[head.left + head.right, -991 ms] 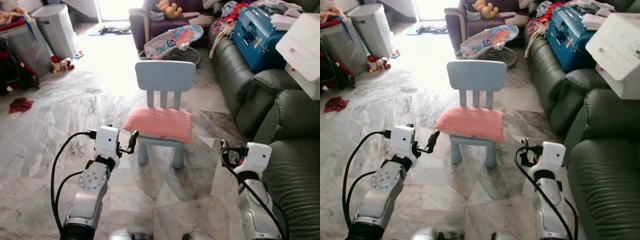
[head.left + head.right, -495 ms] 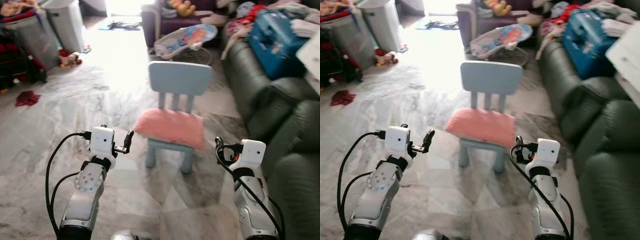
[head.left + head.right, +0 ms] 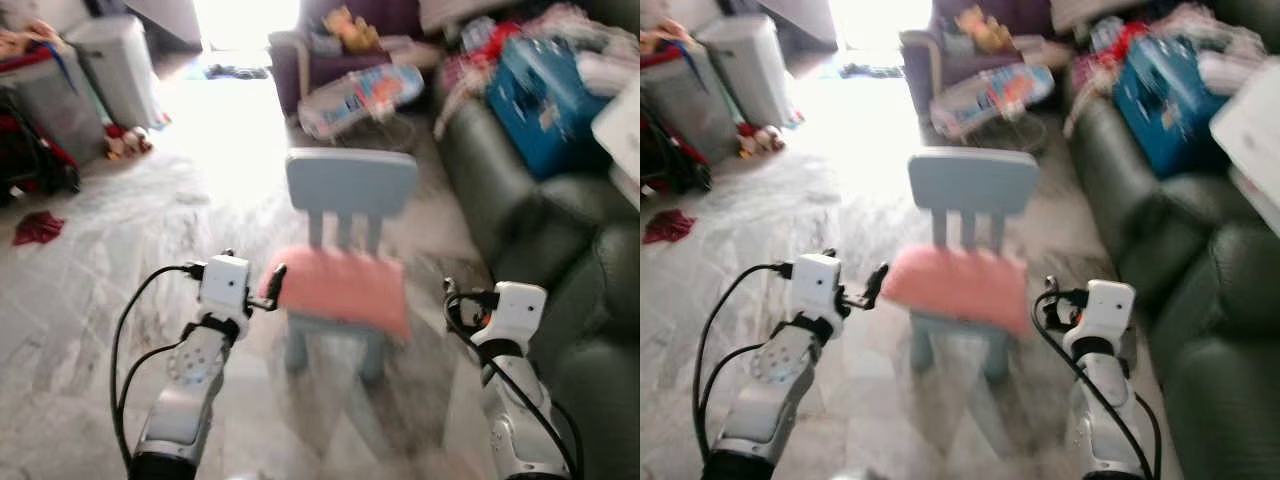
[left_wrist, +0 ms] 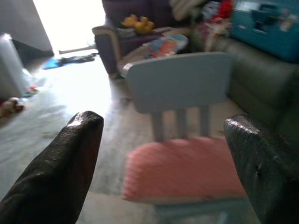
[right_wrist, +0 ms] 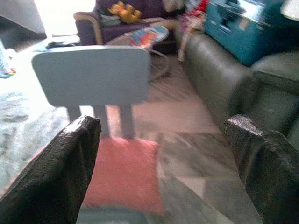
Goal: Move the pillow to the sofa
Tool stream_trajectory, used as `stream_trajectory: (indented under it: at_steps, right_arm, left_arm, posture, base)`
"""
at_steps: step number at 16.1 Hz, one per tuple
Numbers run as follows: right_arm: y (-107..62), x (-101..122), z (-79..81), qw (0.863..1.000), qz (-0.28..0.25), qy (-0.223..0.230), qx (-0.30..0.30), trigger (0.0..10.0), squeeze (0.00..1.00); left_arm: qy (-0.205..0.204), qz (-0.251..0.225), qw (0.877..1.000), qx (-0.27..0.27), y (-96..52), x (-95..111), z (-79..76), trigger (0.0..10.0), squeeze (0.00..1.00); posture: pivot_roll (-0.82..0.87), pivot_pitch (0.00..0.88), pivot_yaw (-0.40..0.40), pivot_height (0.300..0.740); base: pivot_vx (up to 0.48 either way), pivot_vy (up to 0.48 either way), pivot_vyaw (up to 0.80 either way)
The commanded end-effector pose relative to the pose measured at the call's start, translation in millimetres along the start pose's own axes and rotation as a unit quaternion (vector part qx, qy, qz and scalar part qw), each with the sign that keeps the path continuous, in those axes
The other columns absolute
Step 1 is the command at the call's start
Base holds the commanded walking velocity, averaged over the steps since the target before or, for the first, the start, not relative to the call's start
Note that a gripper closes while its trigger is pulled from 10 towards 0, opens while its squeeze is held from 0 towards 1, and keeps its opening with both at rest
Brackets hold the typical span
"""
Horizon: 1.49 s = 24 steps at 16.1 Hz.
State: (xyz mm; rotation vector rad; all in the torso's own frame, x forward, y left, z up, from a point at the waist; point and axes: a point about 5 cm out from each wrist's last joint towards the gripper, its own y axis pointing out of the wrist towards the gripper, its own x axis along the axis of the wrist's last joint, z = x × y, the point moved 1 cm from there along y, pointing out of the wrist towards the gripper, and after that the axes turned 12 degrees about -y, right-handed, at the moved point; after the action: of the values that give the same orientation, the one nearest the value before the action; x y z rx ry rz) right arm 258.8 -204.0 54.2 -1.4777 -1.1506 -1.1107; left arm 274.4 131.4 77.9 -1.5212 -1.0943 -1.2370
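Observation:
A pink pillow (image 3: 345, 287) lies on the seat of a small light-blue chair (image 3: 350, 183) in the middle of the marble floor. The dark green sofa (image 3: 510, 210) runs along the right side. My left gripper (image 3: 275, 287) is raised just left of the pillow's near corner, fingers spread; the left wrist view shows the pillow (image 4: 184, 173) between its two black fingers (image 4: 65, 168). My right gripper (image 3: 452, 305) is held up to the right of the chair, also open, with the pillow (image 5: 124, 172) and chair back (image 5: 91, 74) ahead of it.
A blue suitcase (image 3: 540, 95), clothes and a white box (image 3: 620, 120) are piled on the far end of the sofa. A baby bouncer (image 3: 360, 90) and a purple armchair (image 3: 320, 45) stand behind the chair. Bins (image 3: 110, 60) and toys line the left wall. The picture is blurred.
The view has shifted and blurred, so the camera is moving. The chair and pillow look slightly nearer. Both grippers stay raised and open as before.

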Motion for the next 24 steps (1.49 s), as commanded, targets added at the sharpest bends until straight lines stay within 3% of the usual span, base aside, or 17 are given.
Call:
stream_trajectory:
  at_steps: [1,12,15,24]
  right_arm:
    - [2.0,3,8.5,1.000,-0.003,0.006,0.012,10.0,0.00]
    - [4.1,4,8.6,1.000,-0.003,0.002,0.013,10.0,0.00]
    - [4.4,3,8.1,1.000,-0.001,0.000,0.014,10.0,0.00]
    - [5.6,2,6.8,1.000,0.000,-0.007,0.019,10.0,0.00]
  left_arm:
    - [0.005,0.000,1.000,0.011,-1.5,2,7.8,10.0,0.00]
    - [-0.007,0.013,1.000,0.013,-1.6,-2,5.5,10.0,0.00]
    - [-0.011,0.017,1.000,0.015,-1.6,-3,5.0,10.0,0.00]
    - [-0.020,0.006,1.000,0.003,-1.4,-2,-3.2,10.0,0.00]
  posture:
    - [0.03,0.000,0.007,0.740]
    - [0.03,0.000,-0.002,0.740]
    - [0.03,0.000,-0.006,0.740]
    - [0.03,0.000,-0.014,0.740]
  base:
    - [0.480,0.000,0.00]
    - [0.477,0.000,0.00]
    - [0.329,0.350,0.00]
    - [0.031,0.044,-0.14]
